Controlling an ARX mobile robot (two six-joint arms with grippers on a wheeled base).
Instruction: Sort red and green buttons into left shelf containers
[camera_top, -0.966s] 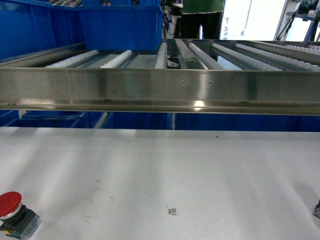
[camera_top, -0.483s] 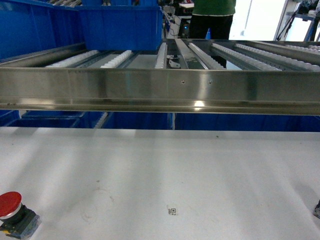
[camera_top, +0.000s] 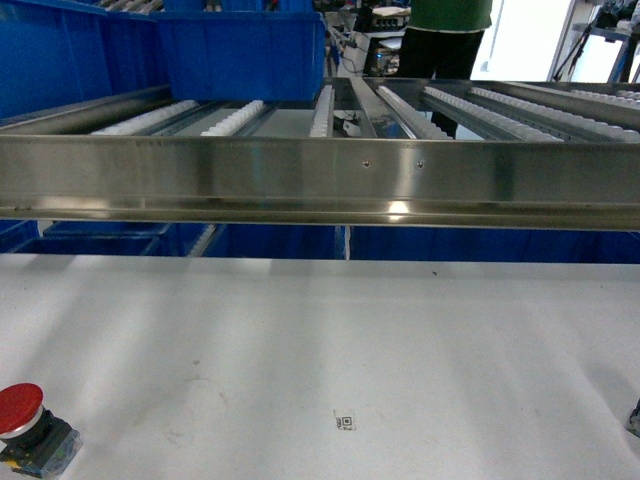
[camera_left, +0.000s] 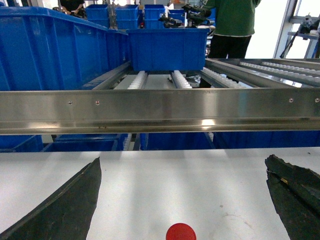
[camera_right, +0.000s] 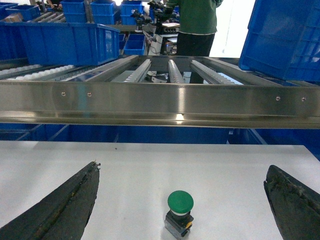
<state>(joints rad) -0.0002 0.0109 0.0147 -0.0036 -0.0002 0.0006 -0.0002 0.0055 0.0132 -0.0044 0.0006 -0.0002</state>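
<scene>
Only the green-shirted person behind the rack has shifted, drifting rightward across the head view; buttons, table and bins lie as they did a second ago. Left gripper: fingers spread wide, holding nothing, touching nothing; red button sits on the white table between the fingertips and just short of them, its cap cropped by the lower frame edge. Right gripper: likewise spread wide and empty; green button stands upright between its fingers, clear of both. Ahead of each gripper, past bare tabletop: steel front rail of the roller rack, crossing the full width. Beyond the rail, ahead and left of the left gripper: large blue bins on the rollers, a second bin further back; contents cannot be seen. Progress, as judged: sorting not begun for either visible button; both rest on the table, neither grasped. Remaining: close on each, lift over the rail, deposit in the left bins.
</scene>
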